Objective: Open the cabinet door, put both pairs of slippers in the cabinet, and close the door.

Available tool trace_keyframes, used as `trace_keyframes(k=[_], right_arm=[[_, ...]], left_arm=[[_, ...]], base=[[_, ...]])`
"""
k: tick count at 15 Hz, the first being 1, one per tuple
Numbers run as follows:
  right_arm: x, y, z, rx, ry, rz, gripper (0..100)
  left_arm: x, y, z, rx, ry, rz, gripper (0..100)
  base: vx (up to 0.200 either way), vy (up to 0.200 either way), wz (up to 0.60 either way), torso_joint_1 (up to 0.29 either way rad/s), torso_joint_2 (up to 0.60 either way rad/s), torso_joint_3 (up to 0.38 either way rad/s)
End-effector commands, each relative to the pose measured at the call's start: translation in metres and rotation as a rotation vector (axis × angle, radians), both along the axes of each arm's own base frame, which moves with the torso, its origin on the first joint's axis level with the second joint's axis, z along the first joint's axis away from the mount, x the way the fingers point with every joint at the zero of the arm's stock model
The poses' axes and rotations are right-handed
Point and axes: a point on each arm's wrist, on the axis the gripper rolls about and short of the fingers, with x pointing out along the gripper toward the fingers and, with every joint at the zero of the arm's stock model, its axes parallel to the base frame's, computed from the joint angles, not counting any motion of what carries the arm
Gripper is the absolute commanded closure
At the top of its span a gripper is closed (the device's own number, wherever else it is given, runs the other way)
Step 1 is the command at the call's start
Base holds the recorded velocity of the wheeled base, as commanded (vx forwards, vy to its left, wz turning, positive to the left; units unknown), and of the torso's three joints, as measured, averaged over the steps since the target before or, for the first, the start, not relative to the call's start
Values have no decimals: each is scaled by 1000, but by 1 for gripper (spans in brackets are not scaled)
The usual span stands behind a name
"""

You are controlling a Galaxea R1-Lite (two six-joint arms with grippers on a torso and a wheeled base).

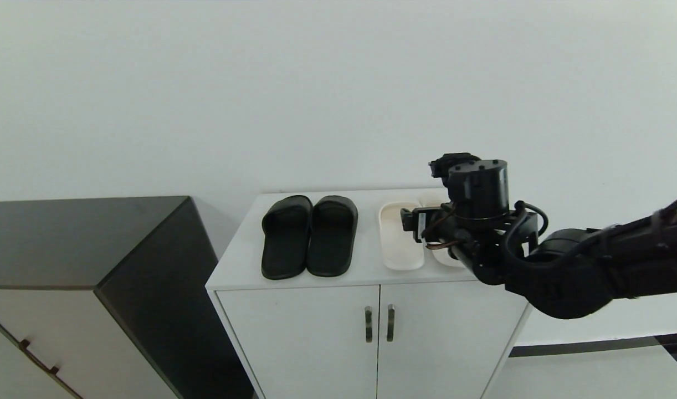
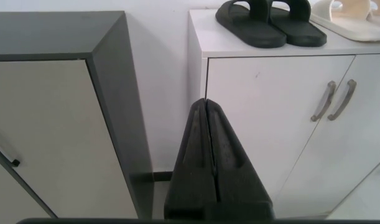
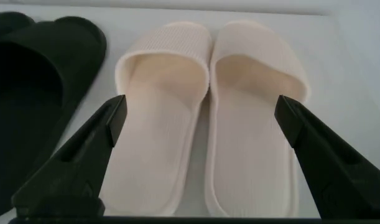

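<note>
White cabinet (image 1: 244, 260) stands at the centre of the head view, both doors (image 1: 444, 343) shut, their two metal handles (image 1: 378, 323) side by side at the middle seam; on its top rest the black slippers (image 1: 309, 235) and, at their 3 o'clock with a narrow gap between, the cream slippers (image 1: 400, 238), all toes toward 12 o'clock. My right arm (image 1: 571, 271) stretches in from 3 o'clock, its wrist hanging over the cream pair and hiding most of the shoe farther from the black pair. A dark-topped cabinet (image 1: 83, 238) stands at 9 o'clock of the white one. Seen from my left wrist, my left gripper (image 2: 206, 112) hangs low before the gap between the two cabinets, below the level of the white top, its fingers (image 2: 193, 155) pressed flat together with nothing between them. Seen from my right wrist, my right gripper (image 3: 202, 106) hovers above the heels of the cream pair, fingers (image 3: 84, 168) spread wide, one toward each outer edge of the two shoes, gripping nothing; the black pair lies just beside.
</note>
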Motion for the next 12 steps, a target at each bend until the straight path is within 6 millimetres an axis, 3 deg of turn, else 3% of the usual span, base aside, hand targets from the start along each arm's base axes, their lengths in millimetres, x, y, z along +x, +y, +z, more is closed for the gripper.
trace_keyframes(k=[1,5,12], right_arm=[[31,7,-24,-36,25,-32,0],[57,10,-32,-36,14,-55,0],[82,9,-38,-36,22,-77,0]], left_arm=[[0,0,0,0,0,0,100],[0,0,0,0,0,0,100],[0,0,0,-6,0,0,100]], base=[[0,0,0,0,0,0],[0,0,0,0,0,0],[0,0,0,0,0,0]])
